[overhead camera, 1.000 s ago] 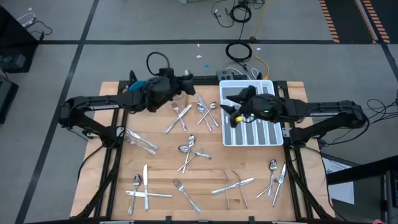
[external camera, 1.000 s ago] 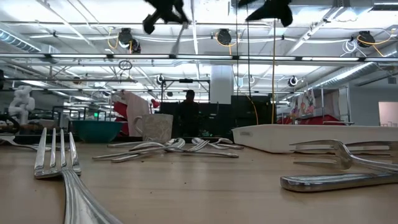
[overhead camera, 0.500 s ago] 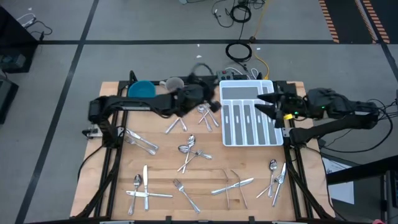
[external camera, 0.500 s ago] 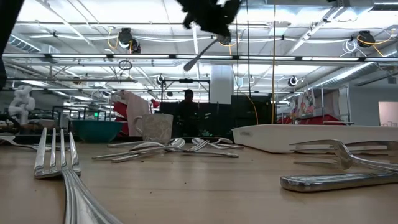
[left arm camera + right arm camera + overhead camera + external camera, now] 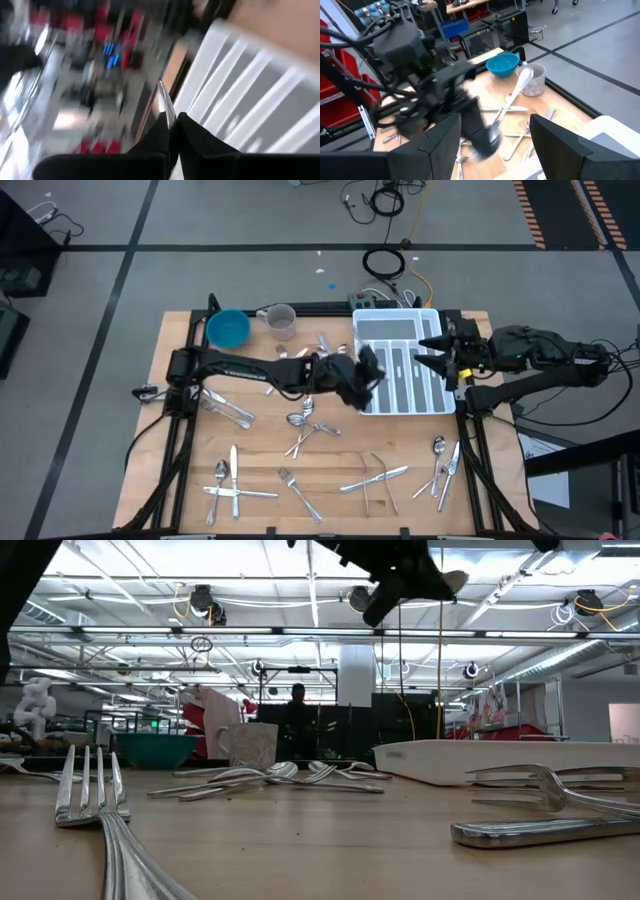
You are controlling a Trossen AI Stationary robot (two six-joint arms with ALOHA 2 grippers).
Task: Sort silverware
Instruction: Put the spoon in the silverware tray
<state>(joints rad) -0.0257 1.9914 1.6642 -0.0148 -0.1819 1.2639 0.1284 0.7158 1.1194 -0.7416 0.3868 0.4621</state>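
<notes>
My left gripper (image 5: 367, 372) reaches across the table to the left edge of the white compartmented tray (image 5: 430, 395), shut on a silver spoon (image 5: 520, 85). In the low view the left gripper (image 5: 395, 585) hangs high above the table. My right gripper (image 5: 432, 352) stands open over the tray's right edge with nothing between its fingers. Much other silverware lies flat on the wooden table: a pile (image 5: 308, 420) at the middle and several pieces (image 5: 235, 485) along the near edge. My left gripper pinches the spoon's handle (image 5: 165, 102) between its two shut fingers. The fingers come from the table's left, slanting a little downward. The spoon sticks out beyond them, its bowl (image 5: 525, 75) at the free end, lifted clear above the tray's left side.
A blue bowl (image 5: 228, 328) and a pale cup (image 5: 281, 320) stand at the far left. More forks and knives lie near the right front corner (image 5: 443, 465) and at the left (image 5: 228, 408). A person (image 5: 297, 725) stands in the room beyond.
My left gripper has swung from the far left of the table toward the right edge and down, to the tray's left edge. It has rolled about its own line and carried the spoon along. My right gripper has drawn back from over the tray toward the right edge.
</notes>
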